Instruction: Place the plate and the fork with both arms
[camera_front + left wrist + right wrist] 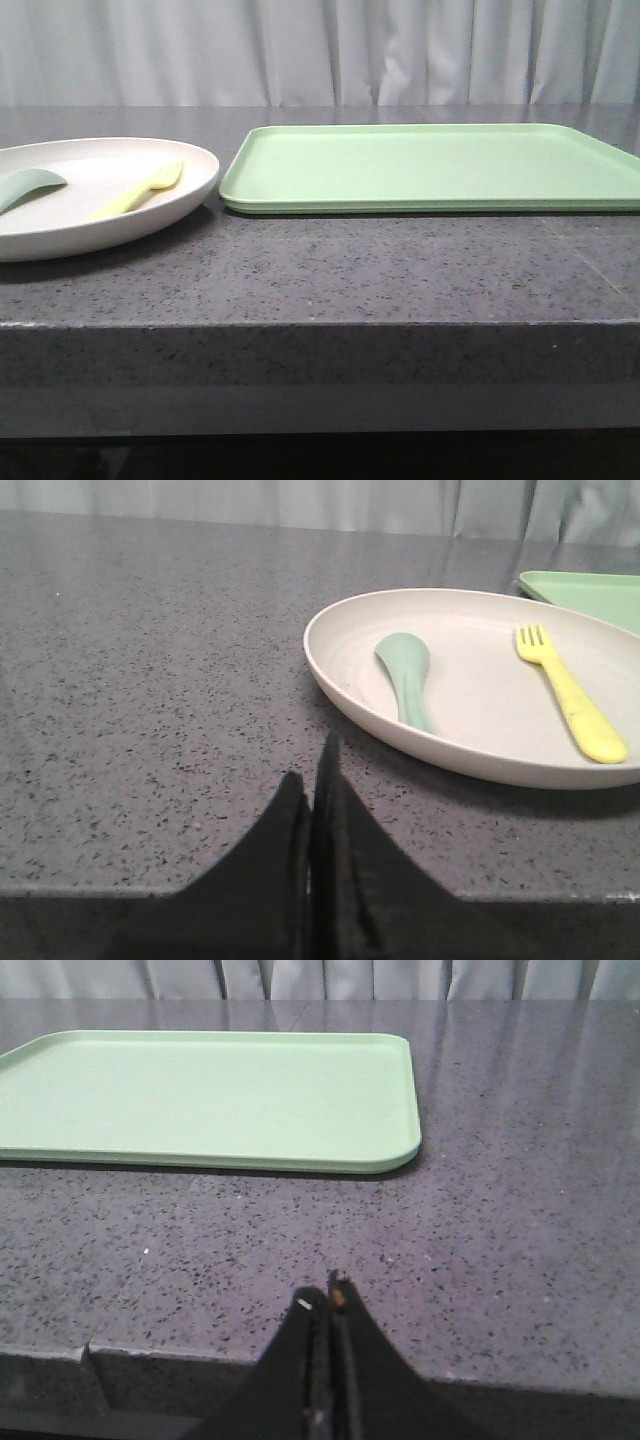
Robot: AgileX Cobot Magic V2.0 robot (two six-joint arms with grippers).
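left wrist view shows the left gripper (pixel 312 780) with its fingers pressed together on nothing, low at the near edge of the speckled counter (pixel 150 680), and the right gripper (pixel 328 1300) is likewise closed and empty short of the green tray (pixel 200 1095). the likeliest trouble, as i judge it, is the fork (pixel 570 695) and the grey-green spoon (pixel 408 675) sliding about loose if the plate (pixel 345 680) is lifted tilted, or a pinch on its rim slipping. the plate is a shallow, matte cream-white dish resting on the counter just left of the tray, the small pale-yellow fork lying inside it.
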